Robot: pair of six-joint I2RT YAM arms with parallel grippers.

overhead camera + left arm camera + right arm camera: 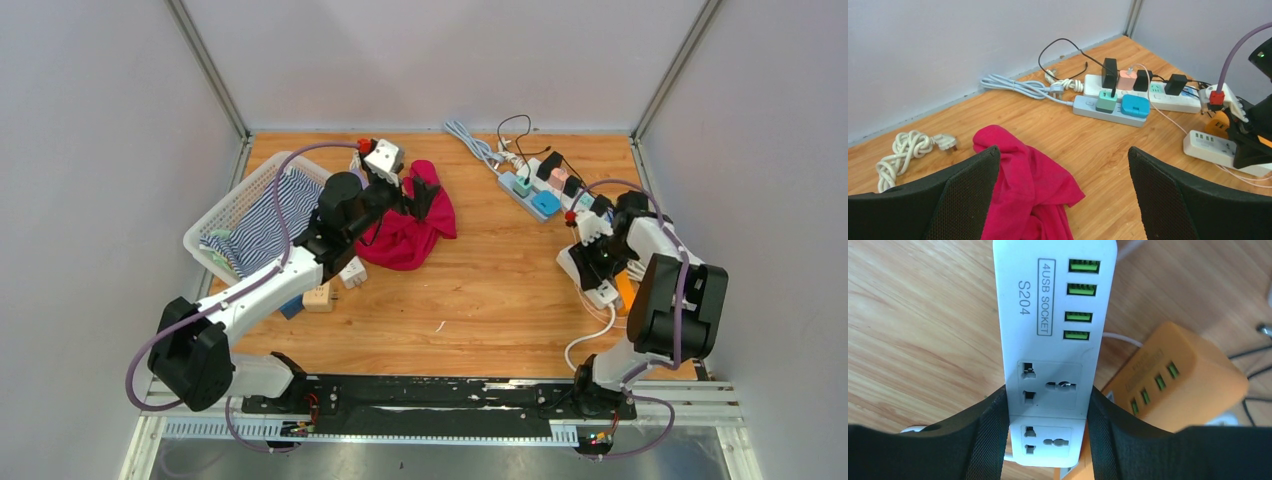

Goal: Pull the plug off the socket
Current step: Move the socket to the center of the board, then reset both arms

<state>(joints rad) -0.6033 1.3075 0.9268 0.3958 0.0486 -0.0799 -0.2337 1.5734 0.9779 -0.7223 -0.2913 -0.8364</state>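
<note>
Moving the white strip is judged under way: the white power strip [1053, 300] is clamped by the right tool [1048, 410], while the left tool [1063, 152] is held wide above the red cloth [1018, 170], well apart from the teal plug [1106, 101], seated in the grey strip [1083, 106] and next to be gripped.

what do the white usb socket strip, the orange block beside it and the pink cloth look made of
The white USB socket strip: hard plastic, smooth slight sheen, printed lettering. The orange block: probably plastic, possibly rubbery, matte with rounded edges. The pink cloth: soft fabric, crumpled into folds.
</note>
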